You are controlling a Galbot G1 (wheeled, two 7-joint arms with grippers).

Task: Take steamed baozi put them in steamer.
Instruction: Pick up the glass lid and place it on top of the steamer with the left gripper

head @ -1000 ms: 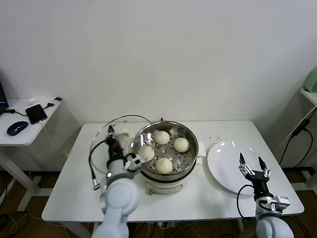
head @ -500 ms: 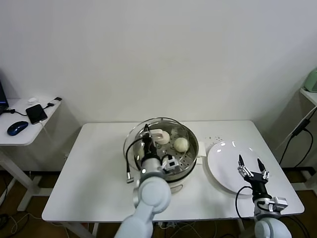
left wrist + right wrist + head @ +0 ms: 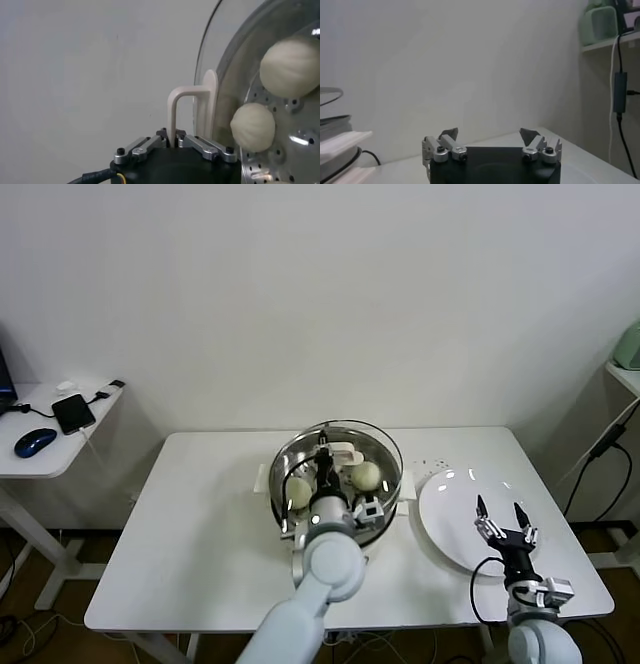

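Observation:
The steamer (image 3: pixel 393 496) stands mid-table with steamed baozi on its perforated tray; two show in the head view (image 3: pixel 366 475) (image 3: pixel 299 489), the rest behind my left arm. My left gripper (image 3: pixel 327 454) is shut on the cream handle (image 3: pixel 342 452) of the glass lid (image 3: pixel 372 444), holding it over the pot. In the left wrist view the left gripper (image 3: pixel 173 138) pinches the handle (image 3: pixel 187 102), and two baozi (image 3: pixel 252 127) (image 3: pixel 291 67) show through the lid (image 3: pixel 222 55). My right gripper (image 3: pixel 498 519) (image 3: pixel 490 134) hangs open over the white plate (image 3: pixel 450 494), holding nothing.
A side table (image 3: pixel 40 459) at the left carries a phone (image 3: pixel 73 412) and a mouse (image 3: pixel 35 442). A shelf (image 3: pixel 625 374) with a dangling cable stands at the right. The white wall runs close behind the table.
My left arm has carried the glass lid from the left of the steamer to above it, now covering the baozi. The right gripper has barely shifted.

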